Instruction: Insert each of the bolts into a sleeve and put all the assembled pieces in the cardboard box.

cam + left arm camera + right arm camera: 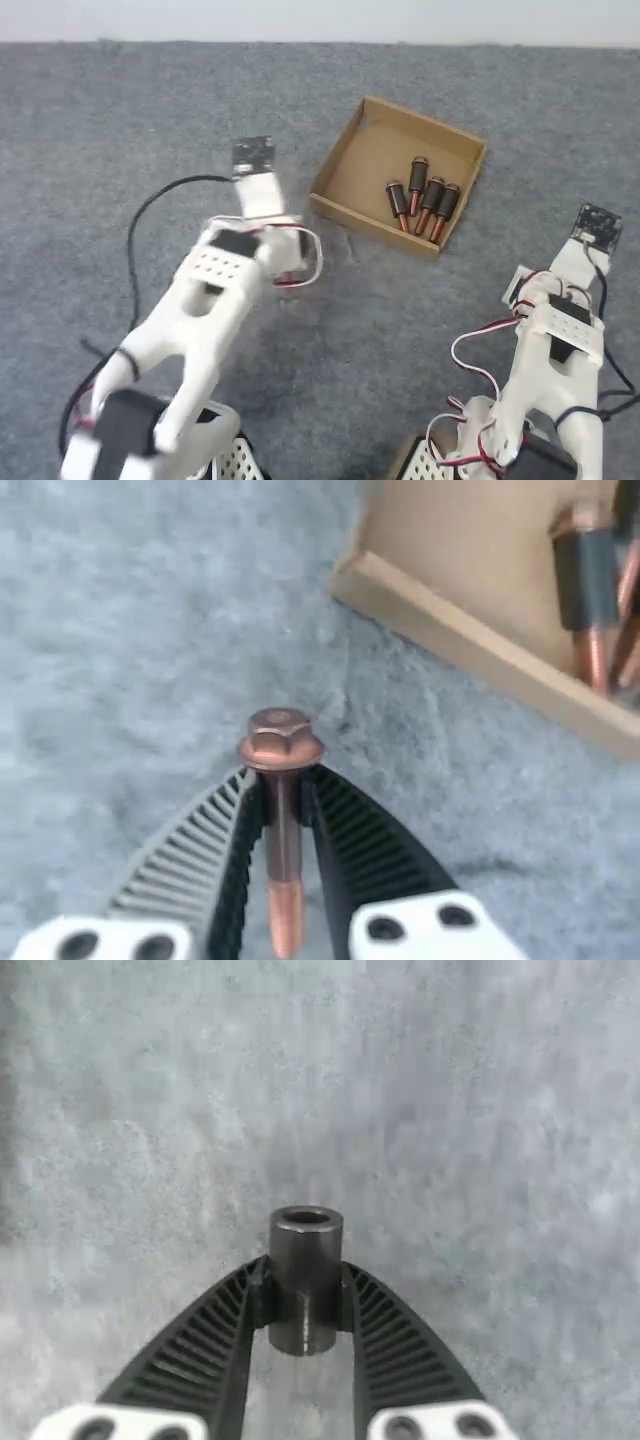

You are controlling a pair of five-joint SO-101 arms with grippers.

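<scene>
insertion pending: left gripper point(282, 790) clenched on a bolt point(283, 830), right gripper point(305, 1285) clenched on a sleeve point(306, 1255), well apart; next move likely calls for aligning them.

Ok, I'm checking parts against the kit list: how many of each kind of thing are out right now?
assembled pieces, in the cardboard box: 4
bolt, held in the left pincer: 1
sleeve, held in the right pincer: 1
cardboard box: 1
total: 7
</scene>
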